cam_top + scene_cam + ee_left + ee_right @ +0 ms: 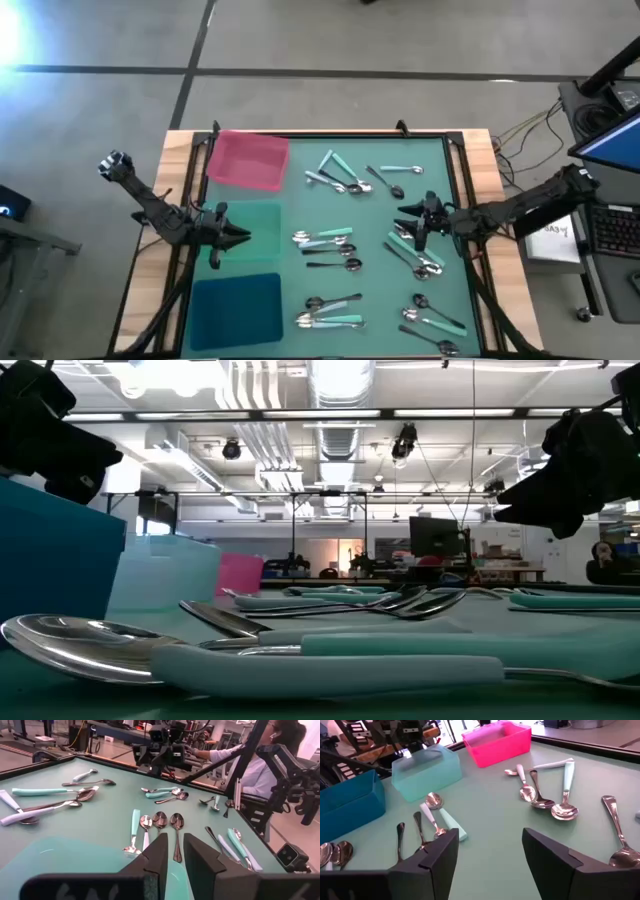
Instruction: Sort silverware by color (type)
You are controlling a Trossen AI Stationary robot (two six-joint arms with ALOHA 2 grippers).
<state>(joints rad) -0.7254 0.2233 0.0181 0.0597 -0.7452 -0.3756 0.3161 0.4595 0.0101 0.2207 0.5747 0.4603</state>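
Sorting has barely begun. The left tool [240,237], fingers slightly apart and empty, hovers over the green tray [262,222]. The right tool [408,229], fingers wide apart and empty, must descend onto a spoon [424,262].

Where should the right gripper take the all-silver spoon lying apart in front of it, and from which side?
Take the spoon mid-handle, from straight above, with the fingers across the handle. It lies flat on the mat, touching nothing. Its handle is slim and straight, while the bowl is wide and rounded. The right gripper is open.
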